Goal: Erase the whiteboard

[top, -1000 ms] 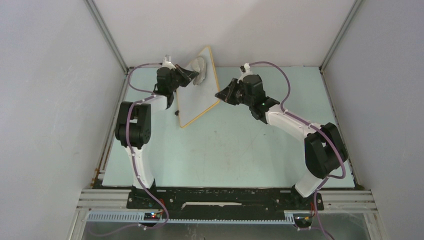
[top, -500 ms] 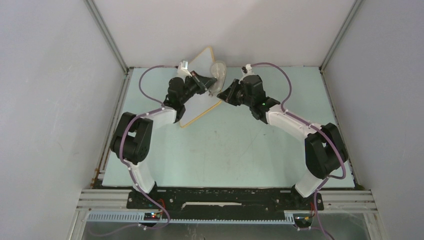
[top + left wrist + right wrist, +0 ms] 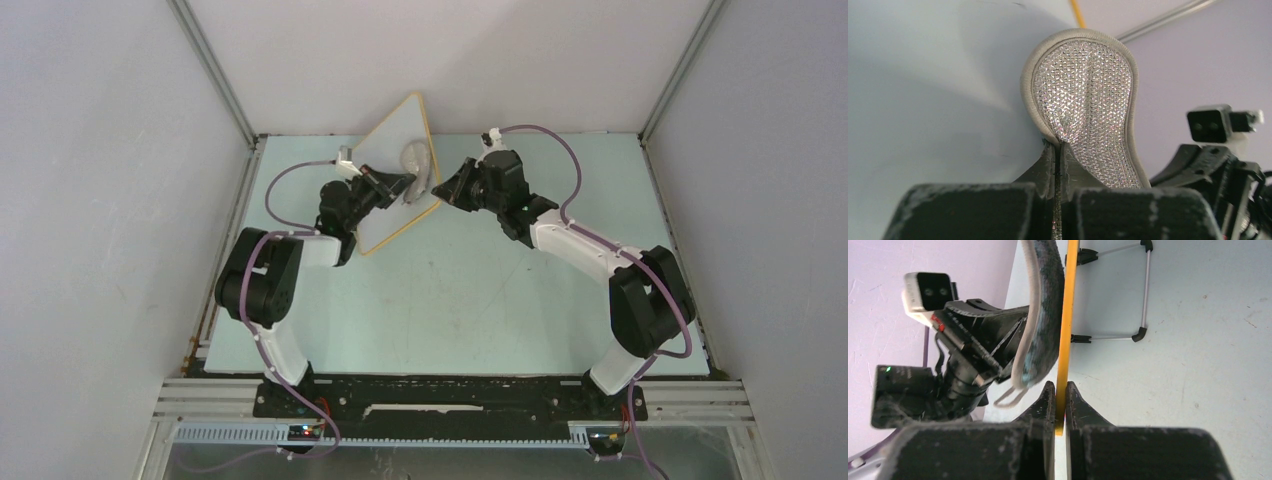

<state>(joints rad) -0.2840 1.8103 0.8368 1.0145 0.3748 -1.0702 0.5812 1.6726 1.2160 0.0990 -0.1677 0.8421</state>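
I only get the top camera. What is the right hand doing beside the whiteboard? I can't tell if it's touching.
Observer: The right hand is shut on the whiteboard. It pinches the thin orange frame edge-on.
Operator: And the other arm, is it really holding something?
Observer: Yes. The left hand is shut on the side edge of the pad. The pad's back is shiny silver mesh with a grey rim.
Operator: What does the wiping side look like?
Observer: In the right wrist view it is dark blue-grey and fuzzy, and it lies against the board's face.
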